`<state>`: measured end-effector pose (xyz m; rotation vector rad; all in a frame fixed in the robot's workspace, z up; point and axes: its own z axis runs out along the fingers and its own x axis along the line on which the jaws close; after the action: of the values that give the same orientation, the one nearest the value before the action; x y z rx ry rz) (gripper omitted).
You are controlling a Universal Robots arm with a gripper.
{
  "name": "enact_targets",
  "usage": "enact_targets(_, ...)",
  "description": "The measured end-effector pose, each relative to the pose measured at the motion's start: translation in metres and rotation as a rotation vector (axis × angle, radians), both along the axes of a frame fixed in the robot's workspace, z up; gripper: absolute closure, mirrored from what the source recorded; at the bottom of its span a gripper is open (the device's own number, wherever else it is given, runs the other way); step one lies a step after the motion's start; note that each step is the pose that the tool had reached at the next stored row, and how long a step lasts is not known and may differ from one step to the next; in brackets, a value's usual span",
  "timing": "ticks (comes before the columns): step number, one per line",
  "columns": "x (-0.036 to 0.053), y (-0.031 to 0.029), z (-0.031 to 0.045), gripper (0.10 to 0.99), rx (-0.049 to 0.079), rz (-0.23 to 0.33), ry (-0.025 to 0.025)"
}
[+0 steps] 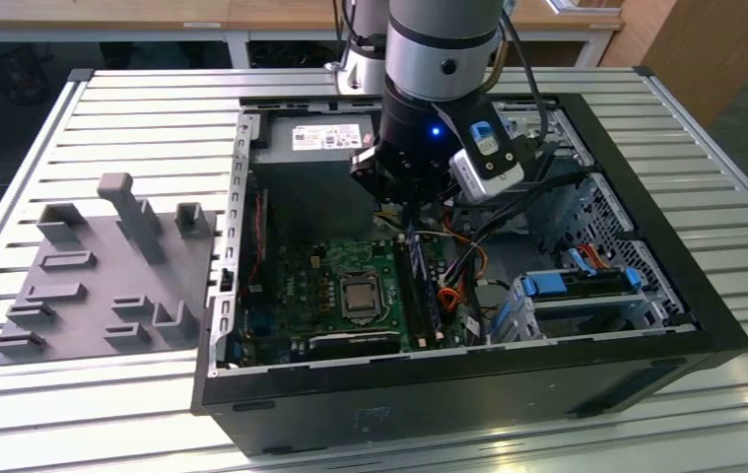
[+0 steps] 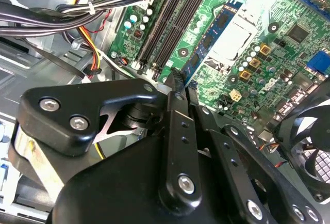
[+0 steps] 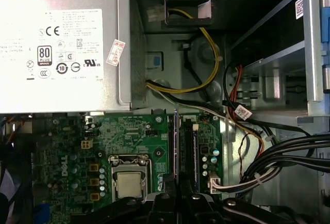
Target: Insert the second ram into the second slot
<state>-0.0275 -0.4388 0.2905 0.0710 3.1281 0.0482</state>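
Deep inside the open computer case point(image 1: 689, 296), the arm point(image 1: 442, 59) has its jaws closed together on the second ram point(image 2: 212, 37), pinching the near end of the thin blue stick. The stick stands on its edge and runs straight away from the jaws across the green motherboard point(image 3: 67, 152). In the first wrist view it shows edge-on as a narrow line point(image 3: 176, 146) coming out from between the jaws. It sits along the row of black memory slots point(image 2: 172, 22), on the side of that row nearest the CPU socket point(image 3: 126, 182). Whether its lower edge is fully down in a slot cannot be told.

The socket lies just to one side of the jaws, and the bundled cables point(image 3: 278, 157) lie to the other side, beyond the slots. The silver power supply point(image 3: 62, 43) is farther out, past the far end of the stick. A black fan point(image 2: 312, 146) sits near the jaws' linkage.

The case rests on a slatted worktop point(image 1: 124, 108). A grey fixture plate point(image 1: 98, 266) lies well apart from the jaws.
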Motion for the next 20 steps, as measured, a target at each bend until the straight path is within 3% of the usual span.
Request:
enact_targets(6, 0.0, -0.0001, -0.0031, 0.945, 0.001, 0.0, 0.0001)
enact_targets(10, -0.0002, -0.0003, -0.0056, 0.945, -0.015, 0.0, 0.0002)
enact_targets(17, -0.0003, -0.0016, -0.0129, 0.945, -0.019, 0.0, 0.0041)
enact_targets(20, -0.0003, -0.0052, -0.0138, 0.945, -0.019, 0.0, 0.0043)
